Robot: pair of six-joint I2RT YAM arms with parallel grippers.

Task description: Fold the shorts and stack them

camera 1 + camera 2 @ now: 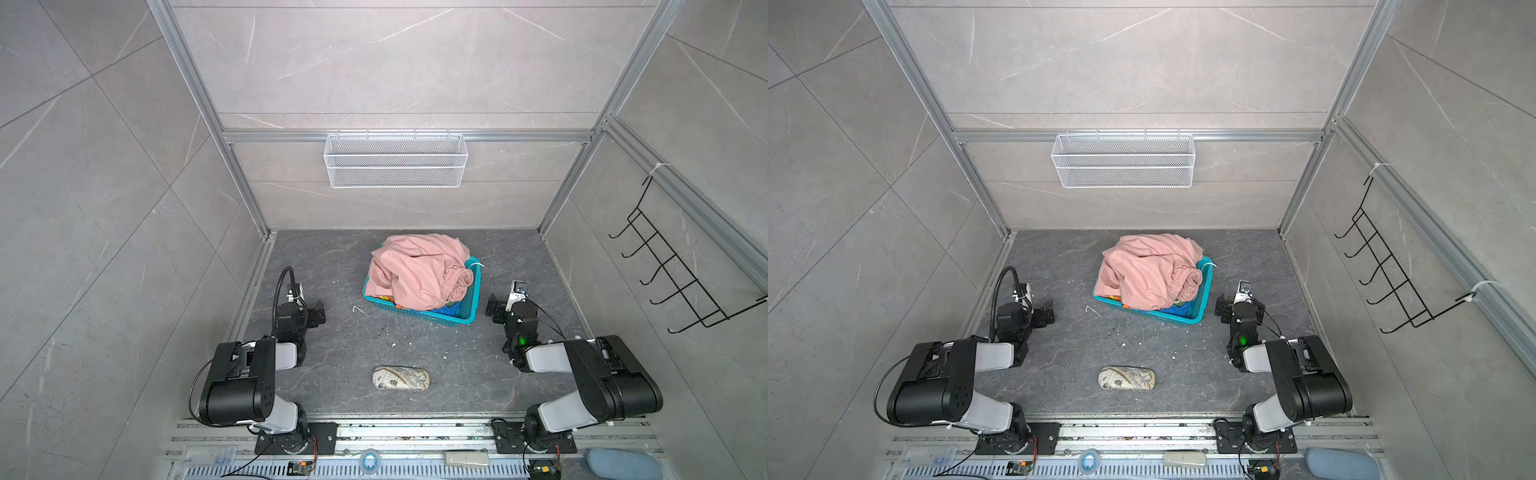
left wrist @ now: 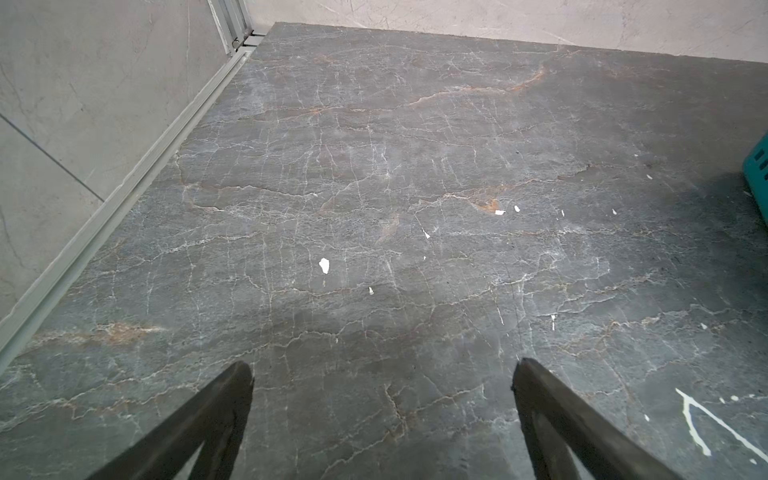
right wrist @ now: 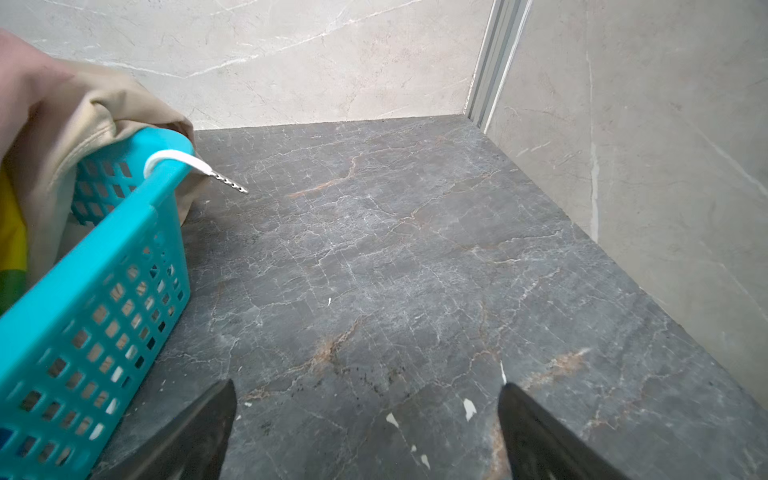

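The shorts lie heaped in a teal basket (image 1: 457, 320) (image 1: 1183, 318) at the middle back of the floor. The dusty pink shorts (image 1: 415, 270) (image 1: 1150, 270) cover the top. Rainbow-striped shorts (image 1: 384, 297) (image 3: 10, 249) peek out underneath. The pink shorts (image 3: 83, 112) hang over the basket's far corner, their white drawstring (image 3: 174, 158) draped over the rim. My left gripper (image 1: 318, 311) (image 2: 382, 370) hovers open over bare floor to the left of the basket. To the basket's right, my right gripper (image 1: 494, 305) (image 3: 368, 388) is open and holds nothing.
A small patterned pouch (image 1: 401, 378) (image 1: 1126, 378) lies near the front edge between the arm bases. A white wire shelf (image 1: 395, 160) hangs on the back wall and a black hook rack (image 1: 673, 270) on the right wall. Aluminium rails edge the dark stone floor (image 2: 374, 187).
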